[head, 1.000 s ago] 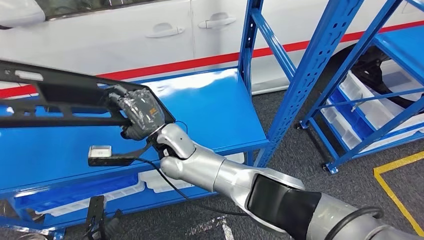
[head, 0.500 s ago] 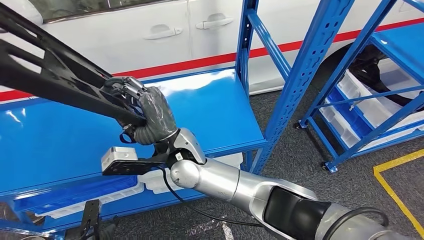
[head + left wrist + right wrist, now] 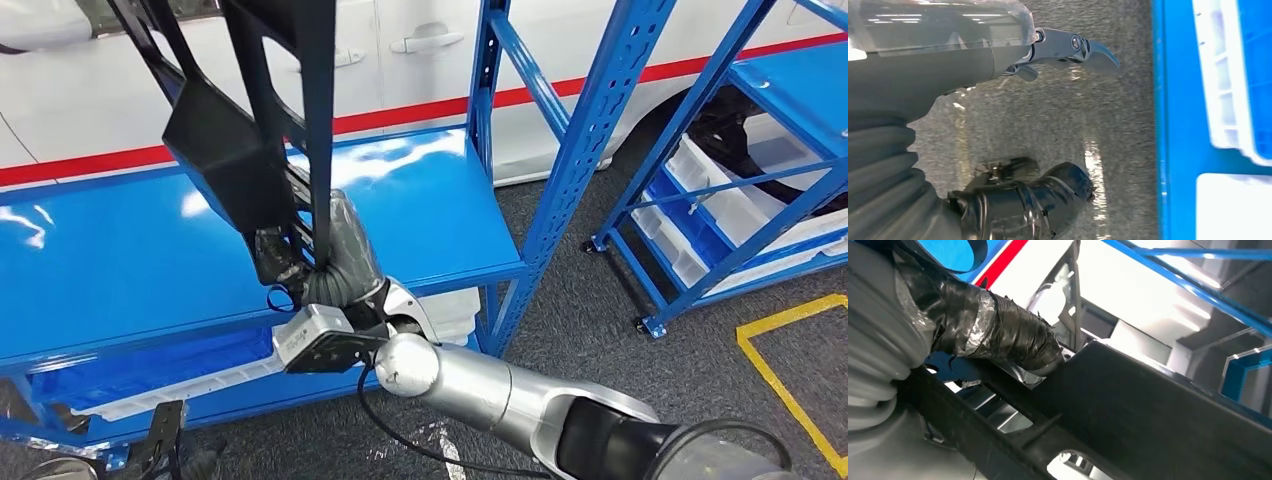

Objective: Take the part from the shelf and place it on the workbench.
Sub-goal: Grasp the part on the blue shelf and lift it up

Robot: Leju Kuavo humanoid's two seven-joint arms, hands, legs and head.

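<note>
Part lifted clear of the shelf
Right hand point(image 3: 335, 255) grips the black part point(image 3: 240, 130) upright above the shelf point(image 3: 100, 270); next, carry it to the workbench

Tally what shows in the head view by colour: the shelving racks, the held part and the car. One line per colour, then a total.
Blue: 2, the near blue metal shelving rack and the second blue rack beside it.
Black: 1, the long black plastic part held by the right hand.
White: 1, the white car with a red stripe.
Total: 4
</note>
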